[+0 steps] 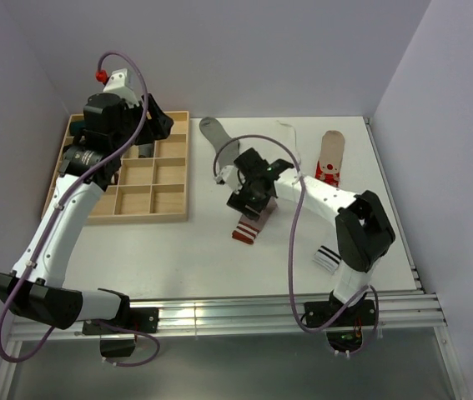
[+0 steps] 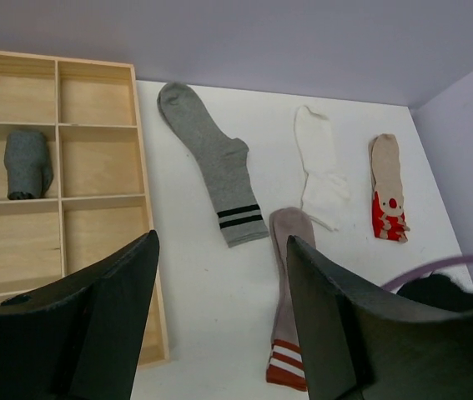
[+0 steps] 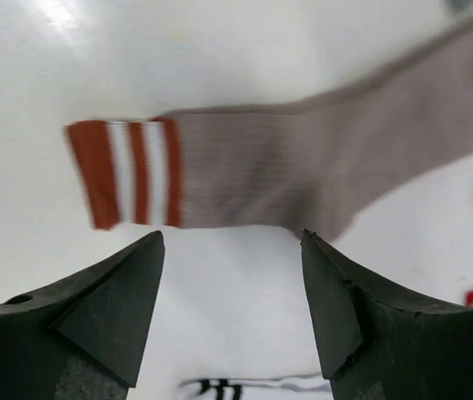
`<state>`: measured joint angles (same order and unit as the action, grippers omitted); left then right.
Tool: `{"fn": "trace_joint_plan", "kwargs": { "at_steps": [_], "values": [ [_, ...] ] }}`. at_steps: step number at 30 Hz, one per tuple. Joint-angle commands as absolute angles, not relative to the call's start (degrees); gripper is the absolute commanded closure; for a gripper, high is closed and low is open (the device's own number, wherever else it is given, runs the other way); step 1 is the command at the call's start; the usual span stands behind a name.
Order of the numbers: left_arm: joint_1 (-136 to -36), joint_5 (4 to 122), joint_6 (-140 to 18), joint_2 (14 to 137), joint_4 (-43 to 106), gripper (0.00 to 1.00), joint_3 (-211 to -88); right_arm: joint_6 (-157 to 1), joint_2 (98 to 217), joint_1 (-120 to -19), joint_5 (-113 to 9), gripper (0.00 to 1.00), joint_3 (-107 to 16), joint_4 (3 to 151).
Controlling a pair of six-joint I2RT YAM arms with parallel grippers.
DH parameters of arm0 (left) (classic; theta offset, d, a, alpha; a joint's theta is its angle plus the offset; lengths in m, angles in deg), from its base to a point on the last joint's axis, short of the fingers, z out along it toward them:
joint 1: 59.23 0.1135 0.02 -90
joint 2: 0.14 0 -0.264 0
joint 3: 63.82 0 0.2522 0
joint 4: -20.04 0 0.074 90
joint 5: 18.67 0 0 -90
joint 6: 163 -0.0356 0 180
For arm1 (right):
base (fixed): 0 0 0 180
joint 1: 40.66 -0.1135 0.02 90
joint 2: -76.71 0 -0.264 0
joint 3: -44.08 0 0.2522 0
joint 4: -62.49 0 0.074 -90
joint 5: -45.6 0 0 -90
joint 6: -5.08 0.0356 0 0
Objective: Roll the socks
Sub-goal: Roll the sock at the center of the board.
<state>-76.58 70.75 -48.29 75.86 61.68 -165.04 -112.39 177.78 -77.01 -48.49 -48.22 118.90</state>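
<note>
A taupe sock with red-white stripes [image 1: 247, 228] lies flat mid-table, also in the left wrist view [image 2: 289, 287] and the right wrist view [image 3: 303, 167]. My right gripper [image 1: 255, 198] [image 3: 232, 237] hovers open and empty just above it. My left gripper [image 1: 156, 123] [image 2: 222, 242] is open and empty, high over the wooden tray [image 1: 173, 212]. A rolled dark grey sock [image 2: 27, 162] sits in a tray compartment. A grey sock with dark cuff stripes [image 2: 215, 162], a plain white sock [image 2: 319, 167] and a white sock with black stripes [image 1: 328, 258] lie flat.
A taupe sock with a red figure [image 1: 332, 158] [image 2: 389, 196] lies at the back right. The tray [image 2: 144, 208] has several empty compartments. Purple walls close the back and both sides. A metal rail [image 1: 244, 312] runs along the near edge.
</note>
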Motion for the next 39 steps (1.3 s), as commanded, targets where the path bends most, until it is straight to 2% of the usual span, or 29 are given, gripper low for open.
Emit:
{"fn": "trace_joint_plan", "kwargs": {
  "at_steps": [1, 9, 22, 32, 39],
  "values": [
    [-76.8, 71.1, -49.1, 76.5, 62.4, 0.32, -168.5, -109.6, 176.3, -81.9, -47.5, 0.27, -43.3, 115.4],
    [-76.8, 71.1, -49.4, 77.2, 62.8, 0.31, -170.3, -108.1, 176.5, -89.1, -45.3, 0.3, -38.2, 113.1],
    [-76.8, 71.0, -48.8, 76.4, 61.5, 0.31, -167.6, -107.3, 179.3, -90.3, -46.2, 0.35, -37.0, 111.9],
    [-76.8, 70.1, -48.5, 76.5, 59.3, 0.31, -164.7, -107.3, 179.4, -90.7, -45.9, 0.43, -34.8, 110.2],
    [-76.8, 69.7, -47.7, 76.4, 57.4, 0.31, -162.1, -107.3, 180.3, -90.8, -45.6, 0.59, -33.8, 109.2]
  ]
}}
